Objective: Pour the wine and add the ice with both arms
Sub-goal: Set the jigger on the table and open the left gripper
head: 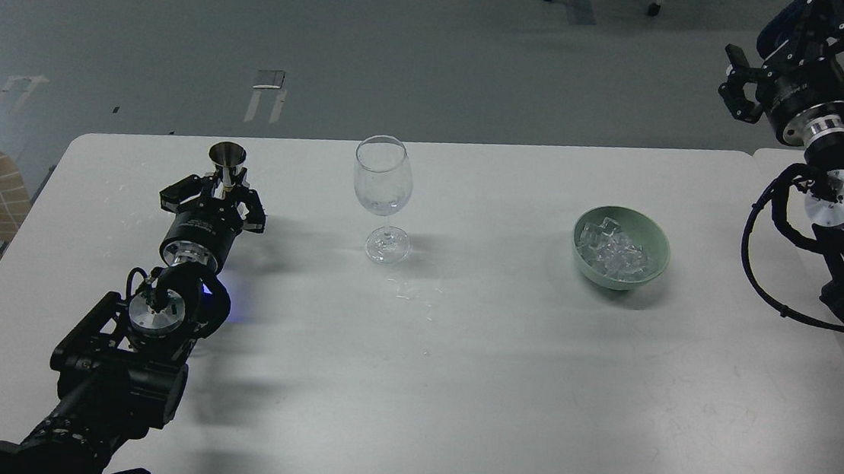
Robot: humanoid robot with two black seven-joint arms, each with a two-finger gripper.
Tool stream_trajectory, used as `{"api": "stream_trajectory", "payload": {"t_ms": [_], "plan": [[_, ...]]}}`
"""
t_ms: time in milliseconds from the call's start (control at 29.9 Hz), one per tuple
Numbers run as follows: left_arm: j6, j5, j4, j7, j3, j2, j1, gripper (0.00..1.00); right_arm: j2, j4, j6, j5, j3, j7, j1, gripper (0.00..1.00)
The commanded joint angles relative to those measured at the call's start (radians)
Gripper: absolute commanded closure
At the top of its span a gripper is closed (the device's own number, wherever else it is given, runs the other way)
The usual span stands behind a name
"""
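Centrally on the table (454, 392) stands a wine glass (383, 188), no wine visible in it. Left of it, the left claw (221, 187) pinches a metal jigger (227, 161). Ice (614, 252) fills a green bowl (655, 259) to the right. High beyond the table's corner, the right claw (735, 85) looks spread. Bare room lies in front.

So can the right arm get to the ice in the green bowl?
Probably yes. The right pincer is raised beyond the table's far right corner, and nothing stands between it and the bowl. The ice lies uncovered.
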Motion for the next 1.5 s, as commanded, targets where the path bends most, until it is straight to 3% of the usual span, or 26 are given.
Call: {"api": "stream_trajectory", "payload": {"t_ms": [0,1470], "plan": [[0.001,0.0,0.0,0.001,0.003,0.0,-0.011,0.63,-0.001,-0.002,0.002,0.0,0.001,0.0,0.001,0.0],[0.002,0.003,0.021,0.006,0.014,0.006,-0.043,0.47,0.0,-0.003,0.001,0.001,0.001,0.0,-0.011,0.0]]}}
